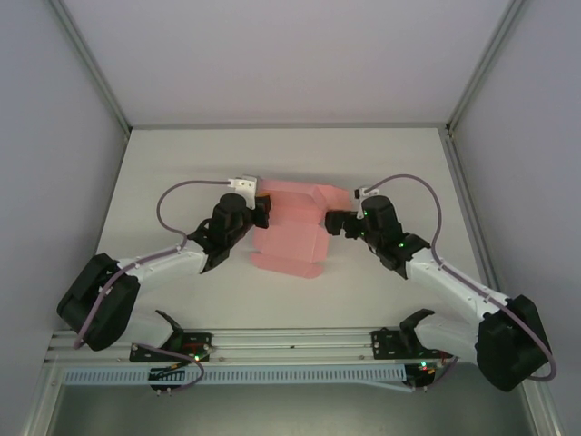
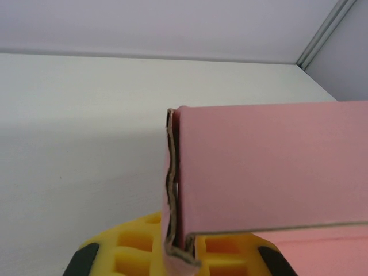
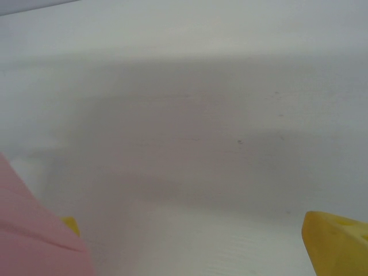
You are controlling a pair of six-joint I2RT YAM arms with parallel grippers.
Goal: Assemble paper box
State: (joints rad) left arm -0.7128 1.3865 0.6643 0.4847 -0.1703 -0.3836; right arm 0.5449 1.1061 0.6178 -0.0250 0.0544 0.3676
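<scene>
I see the pink paper box (image 1: 292, 234) at the middle of the surface (image 1: 381, 163), its left edge clamped in my left end effector (image 1: 262, 212). My right end effector (image 1: 333, 222) is spread wide at its right edge.

No readable text, labels, brand marks, numbers or signs anywhere. Pink card of the paper box (image 1: 290, 238) plain and unprinted on every visible face.
</scene>
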